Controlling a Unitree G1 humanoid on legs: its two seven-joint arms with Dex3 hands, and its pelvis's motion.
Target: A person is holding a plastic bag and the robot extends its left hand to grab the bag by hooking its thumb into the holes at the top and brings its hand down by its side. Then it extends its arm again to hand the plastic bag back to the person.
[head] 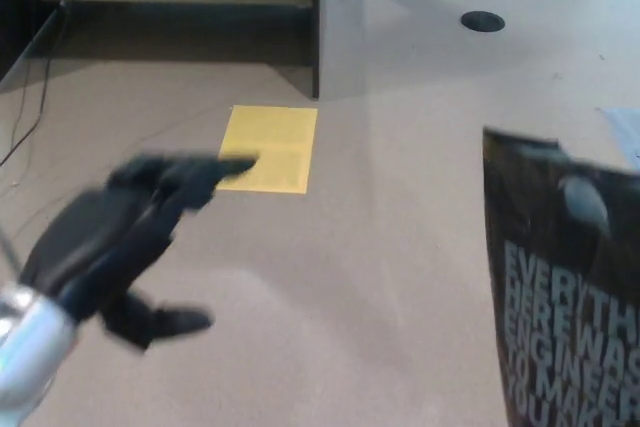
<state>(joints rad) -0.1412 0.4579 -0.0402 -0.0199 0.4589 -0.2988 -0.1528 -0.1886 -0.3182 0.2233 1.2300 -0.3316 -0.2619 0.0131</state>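
Note:
My left hand (125, 242) reaches in from the lower left, black, blurred by motion, its fingers spread and the thumb sticking out below; it holds nothing. The plastic bag (565, 282) is dark blue-black with pale printed lettering and stands at the right edge, well apart from my hand. A pale oval handle hole (585, 202) shows near its top. Whoever holds the bag is out of view. My right hand does not show.
A yellow sheet (270, 147) lies on the tan floor just beyond my fingertips. A grey panel edge (320, 22) rises at the back centre, with a dark round hole (483, 20) in the surface to its right. Cables run along the left wall.

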